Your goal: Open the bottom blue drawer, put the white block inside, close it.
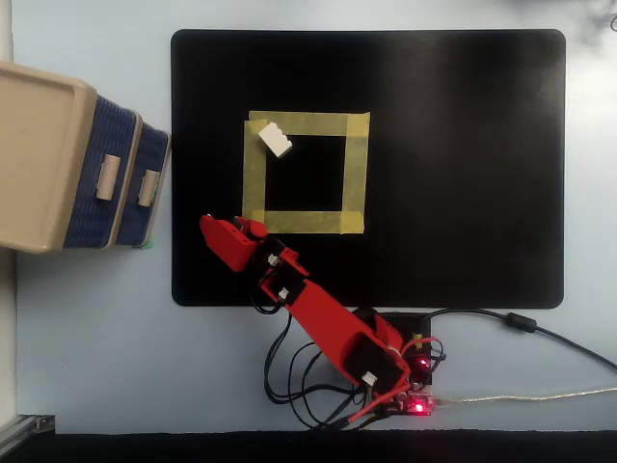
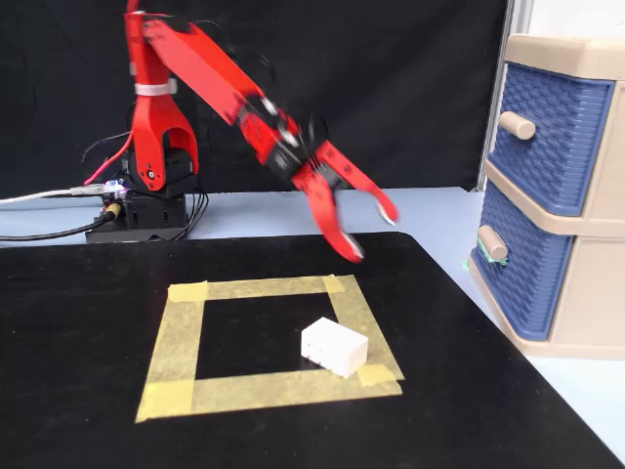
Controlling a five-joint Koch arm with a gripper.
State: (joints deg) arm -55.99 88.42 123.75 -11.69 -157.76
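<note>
The white block (image 1: 275,139) lies on the black mat at a corner of a yellow tape square; in the fixed view (image 2: 334,347) it sits at the square's near right corner. The beige cabinet has two blue drawers; the bottom one (image 2: 510,269) with its beige knob (image 2: 493,242) looks shut, and in the overhead view (image 1: 147,188) it is at the left. My red gripper (image 2: 372,235) is open and empty, hanging above the mat between the tape square and the cabinet (image 1: 229,225), apart from both.
The top blue drawer (image 2: 549,147) is shut. The yellow tape square (image 1: 305,174) marks the mat's (image 1: 463,174) middle left. The arm's base (image 1: 405,371) and cables (image 1: 540,333) sit at the mat's near edge in the overhead view.
</note>
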